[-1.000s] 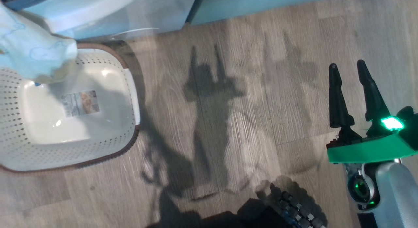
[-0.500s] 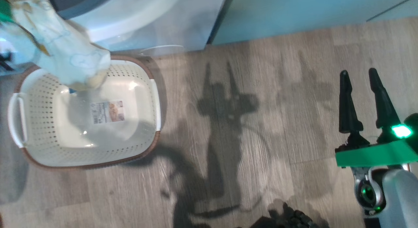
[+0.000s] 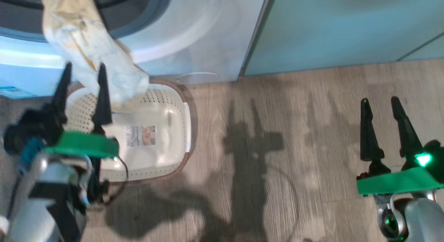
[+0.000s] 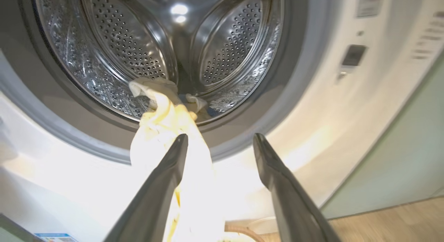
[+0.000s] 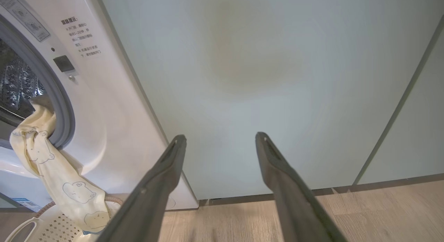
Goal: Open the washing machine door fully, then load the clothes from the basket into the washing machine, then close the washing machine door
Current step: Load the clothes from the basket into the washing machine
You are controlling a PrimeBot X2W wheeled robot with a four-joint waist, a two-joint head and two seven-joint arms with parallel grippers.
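From 1 washing machine point(image 3: 208, 30) hangs 1 garment point(image 3: 86, 51) over 1 basket point(image 3: 163, 98); 2 sets of jaws gape empty.

Hardly any of the writing here can be made out. On the white front of the washing machine point(image 5: 114, 113), to the right of the drum opening, is a short block of dark printing point(image 5: 80, 35): a heading and a few lines in Chinese characters, too small to read. Higher up by the opening sits a grey rectangular sticker point(image 5: 24, 16) with fine print, also illegible. A blue sticker point(image 3: 14, 91) at the machine's lower corner is only a blur. The basket point(image 3: 163, 96) has a paper label point(image 3: 140, 135) on its floor with small pictures and grey text lines, none legible.
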